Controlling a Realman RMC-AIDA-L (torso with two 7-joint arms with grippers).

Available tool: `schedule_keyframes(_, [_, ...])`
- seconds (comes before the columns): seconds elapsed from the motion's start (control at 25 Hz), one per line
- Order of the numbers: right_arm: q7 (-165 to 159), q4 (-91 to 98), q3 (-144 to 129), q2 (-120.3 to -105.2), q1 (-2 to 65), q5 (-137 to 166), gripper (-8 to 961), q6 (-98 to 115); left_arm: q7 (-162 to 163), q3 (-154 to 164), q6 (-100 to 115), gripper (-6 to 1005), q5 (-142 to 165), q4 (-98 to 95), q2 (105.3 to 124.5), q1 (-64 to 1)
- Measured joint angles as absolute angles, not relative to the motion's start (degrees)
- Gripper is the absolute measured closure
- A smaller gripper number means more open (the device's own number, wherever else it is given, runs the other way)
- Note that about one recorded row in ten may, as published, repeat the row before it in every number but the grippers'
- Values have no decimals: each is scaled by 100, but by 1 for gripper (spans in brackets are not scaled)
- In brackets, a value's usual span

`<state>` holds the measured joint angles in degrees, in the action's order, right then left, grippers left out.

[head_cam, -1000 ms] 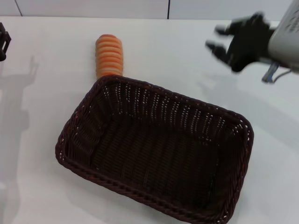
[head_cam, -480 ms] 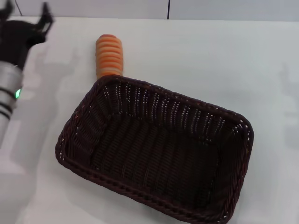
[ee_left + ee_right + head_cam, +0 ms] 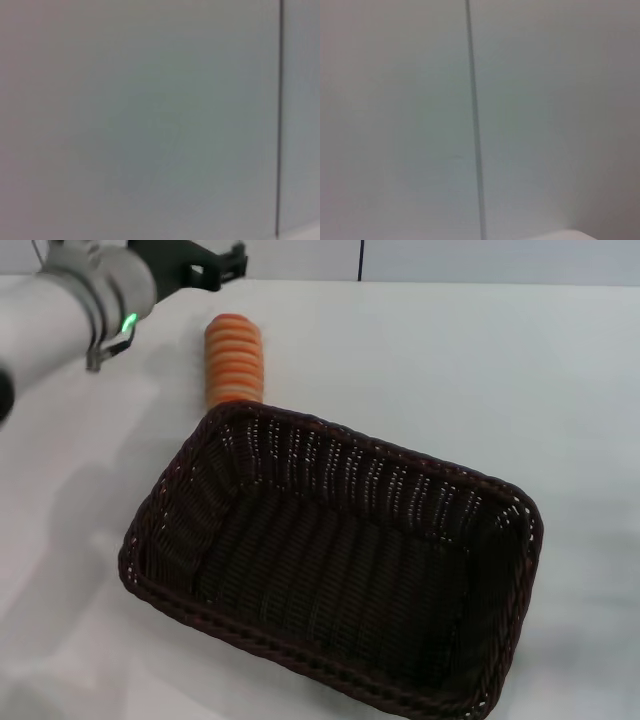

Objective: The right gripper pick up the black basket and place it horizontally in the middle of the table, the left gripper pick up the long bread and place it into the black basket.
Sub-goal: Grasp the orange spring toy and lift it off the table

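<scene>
The black basket (image 3: 330, 560) lies on the white table (image 3: 480, 380) in the head view, a little askew, open side up and with nothing in it. The long bread (image 3: 233, 358) lies on the table just beyond the basket's far left corner. My left gripper (image 3: 205, 262) is at the top left on its white arm with a green light, above and left of the bread, not touching it. Its fingertips run off the top edge. My right gripper is out of view. Both wrist views show only a plain wall with a seam.
The back wall (image 3: 450, 258) runs along the table's far edge. My left arm (image 3: 60, 310) crosses the top left corner over the table.
My right gripper left the view at the right. My left arm came in from the left and swung up and rightward towards the bread. Basket and bread have not moved.
</scene>
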<state>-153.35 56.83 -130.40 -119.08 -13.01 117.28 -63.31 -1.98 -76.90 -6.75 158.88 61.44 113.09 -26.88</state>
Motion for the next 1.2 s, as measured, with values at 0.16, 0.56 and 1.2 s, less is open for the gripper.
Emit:
schedule_keyframes(0.16, [-15333, 5411, -13355, -11923, -1348, 11464, 127, -6713, -957, -8960, -3850, 154, 15917, 6338, 11726, -3786])
schedule_keyframes(0.56, [-15310, 4909, -14168, -11937, -1240, 11139, 127, -8161, -1278, -9465, -4562, 157, 15888, 4881, 11848, -4828])
schedule_keyframes(1.2, [-15298, 4863, -14363, -11907, -1220, 11012, 128, -8401, -1308, -9428, -4193, 161, 15736, 4046, 11856, -4966])
